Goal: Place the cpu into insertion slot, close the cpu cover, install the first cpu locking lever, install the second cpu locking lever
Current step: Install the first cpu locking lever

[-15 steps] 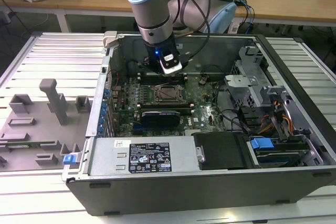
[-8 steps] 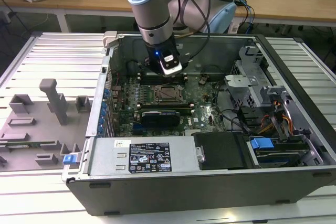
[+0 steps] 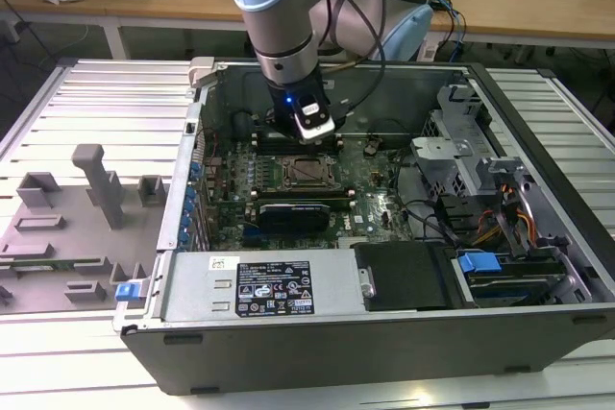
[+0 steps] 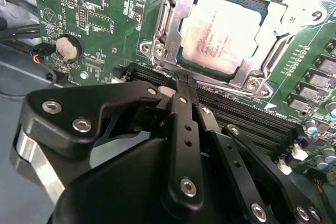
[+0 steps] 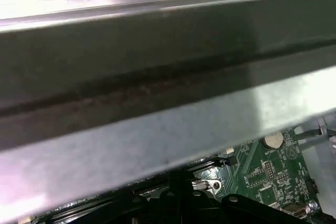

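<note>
The cpu [image 4: 226,32] lies flat in the insertion slot [image 3: 306,172], silver top up, on the green board. The cpu cover [image 4: 169,30], a silver metal frame, lies down around the chip, which shows through its window. My gripper [image 4: 181,83] is shut with nothing between its black fingers; its tip sits at the cover's edge, beside the long black memory slots [image 4: 247,116]. In the exterior view the gripper [image 3: 314,139] hangs just behind the socket inside the open computer case. A thin metal lever rod [image 4: 159,51] runs along one side of the cover.
The case's grey metal wall [image 5: 157,93] is close to the wrist in the first wrist view. A coin battery [image 4: 69,47] and cables lie on the board. A black card [image 3: 293,210], the power supply [image 3: 279,285] and drive bays [image 3: 480,189] crowd the case. Grey fixtures [image 3: 96,184] stand outside.
</note>
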`<state>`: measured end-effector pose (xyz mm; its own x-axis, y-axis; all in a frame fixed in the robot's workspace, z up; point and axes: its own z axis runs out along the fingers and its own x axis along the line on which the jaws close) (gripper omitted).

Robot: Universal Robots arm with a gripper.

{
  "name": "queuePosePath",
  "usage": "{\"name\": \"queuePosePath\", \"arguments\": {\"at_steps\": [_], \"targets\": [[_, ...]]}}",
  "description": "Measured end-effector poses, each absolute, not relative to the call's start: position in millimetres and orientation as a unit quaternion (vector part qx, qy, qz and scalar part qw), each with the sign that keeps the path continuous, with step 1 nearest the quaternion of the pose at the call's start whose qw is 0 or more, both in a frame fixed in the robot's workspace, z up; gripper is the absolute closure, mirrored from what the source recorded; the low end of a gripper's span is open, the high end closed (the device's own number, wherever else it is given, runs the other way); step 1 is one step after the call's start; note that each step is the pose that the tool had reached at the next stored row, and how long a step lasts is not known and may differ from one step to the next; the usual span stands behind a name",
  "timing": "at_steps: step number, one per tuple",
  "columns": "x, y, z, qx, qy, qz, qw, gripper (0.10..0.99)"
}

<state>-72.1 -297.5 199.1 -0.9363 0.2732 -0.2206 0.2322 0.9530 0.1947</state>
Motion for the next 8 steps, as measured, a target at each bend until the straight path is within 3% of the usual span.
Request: {"name": "queuePosePath", "arguments": {"at_steps": [8], "targets": [[-67.4, -297.6, 196.1, 0.129, 0.98, 0.083, 0.123, 0.98]]}}
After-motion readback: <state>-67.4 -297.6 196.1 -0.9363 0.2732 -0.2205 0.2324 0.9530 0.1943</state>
